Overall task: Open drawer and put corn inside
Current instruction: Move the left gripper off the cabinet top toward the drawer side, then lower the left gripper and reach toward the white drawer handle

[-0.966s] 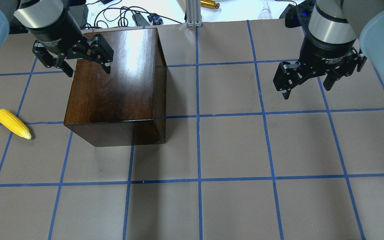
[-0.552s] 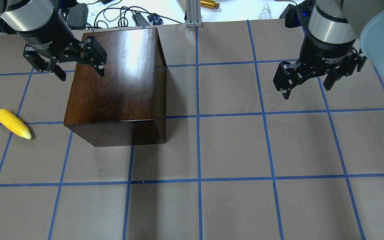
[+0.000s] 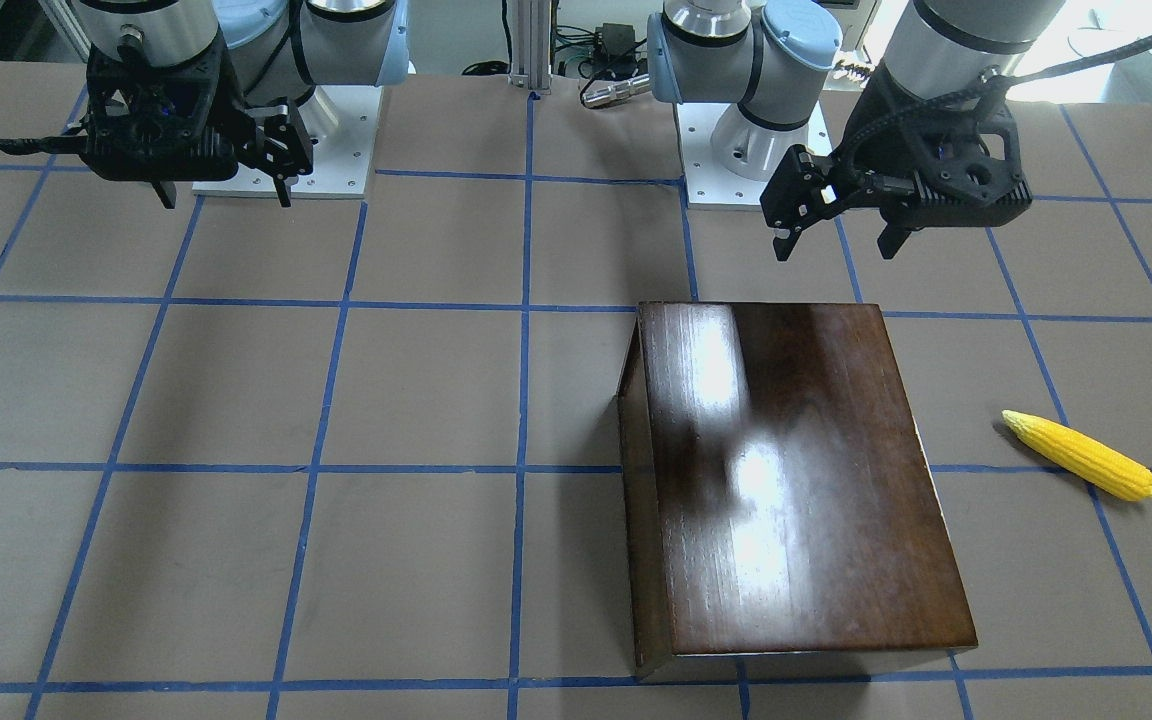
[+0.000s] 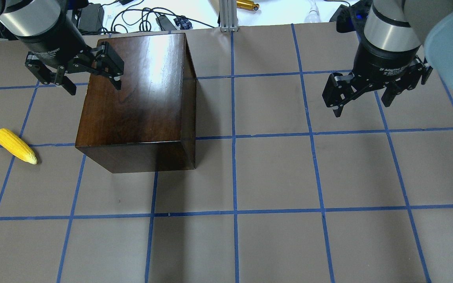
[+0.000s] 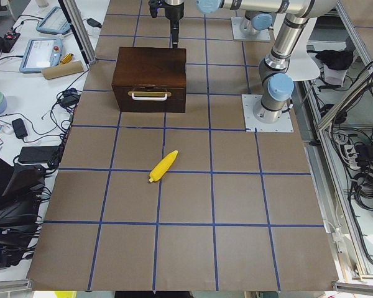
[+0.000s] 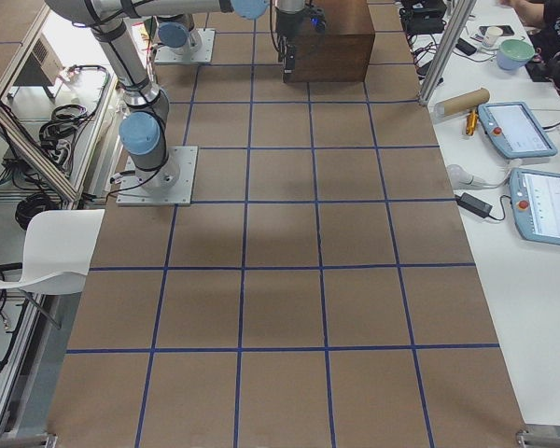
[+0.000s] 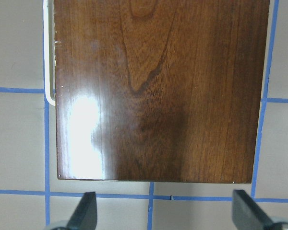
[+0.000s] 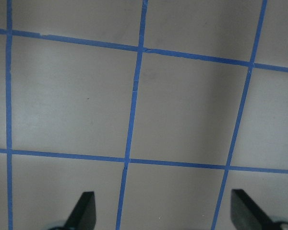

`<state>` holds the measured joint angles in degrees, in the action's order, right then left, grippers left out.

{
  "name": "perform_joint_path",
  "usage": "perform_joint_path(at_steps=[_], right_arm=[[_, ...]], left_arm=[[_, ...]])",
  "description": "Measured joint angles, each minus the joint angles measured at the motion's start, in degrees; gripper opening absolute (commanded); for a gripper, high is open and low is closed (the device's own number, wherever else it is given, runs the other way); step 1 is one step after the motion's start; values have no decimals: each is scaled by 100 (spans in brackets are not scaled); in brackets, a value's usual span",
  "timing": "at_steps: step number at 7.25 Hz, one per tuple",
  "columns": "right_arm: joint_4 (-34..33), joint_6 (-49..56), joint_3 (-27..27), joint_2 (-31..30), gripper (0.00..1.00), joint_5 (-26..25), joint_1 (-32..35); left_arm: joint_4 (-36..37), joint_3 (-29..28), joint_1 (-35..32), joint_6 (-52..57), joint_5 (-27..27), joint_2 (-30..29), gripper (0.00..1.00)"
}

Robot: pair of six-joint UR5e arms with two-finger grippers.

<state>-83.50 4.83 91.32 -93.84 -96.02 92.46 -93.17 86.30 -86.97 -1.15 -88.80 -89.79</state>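
While near box (image 4: 140,98) edge, left hand (image 4: 94,85) splayed.

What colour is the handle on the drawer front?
Pale, whitish handle against the dark brown front; best seen in exterior left view.

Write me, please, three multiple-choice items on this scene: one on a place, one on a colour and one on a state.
1. Relative to the box, the corn lies: A) on top; B) on the table at its robot-left side, apart; C) inside.
2. The table's grid lines are: A) red; B) blue; C) yellow.
3. The drawer is: A) pulled out; B) removed; C) shut.
Key: 1 B, the overhead view shows it on bare table; 2 B, every line is blue; 3 C, its front sits flush with the box.
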Motion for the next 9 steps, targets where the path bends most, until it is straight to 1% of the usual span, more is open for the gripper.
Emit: perform_joint_path(at_steps=[2, 3, 7, 9], right_arm=[[0, 0, 0, -2, 100, 2, 0], [0, 0, 0, -2, 100, 4, 0], [0, 0, 0, 1, 100, 1, 0], [0, 0, 0, 0, 100, -1, 0]], left_arm=[[3, -16, 295, 268, 62, -12, 100], [6, -33, 557, 512, 81, -21, 100], [15, -49, 2045, 1074, 39, -46, 100], [55, -31, 2547, 1247, 68, -189, 100]])
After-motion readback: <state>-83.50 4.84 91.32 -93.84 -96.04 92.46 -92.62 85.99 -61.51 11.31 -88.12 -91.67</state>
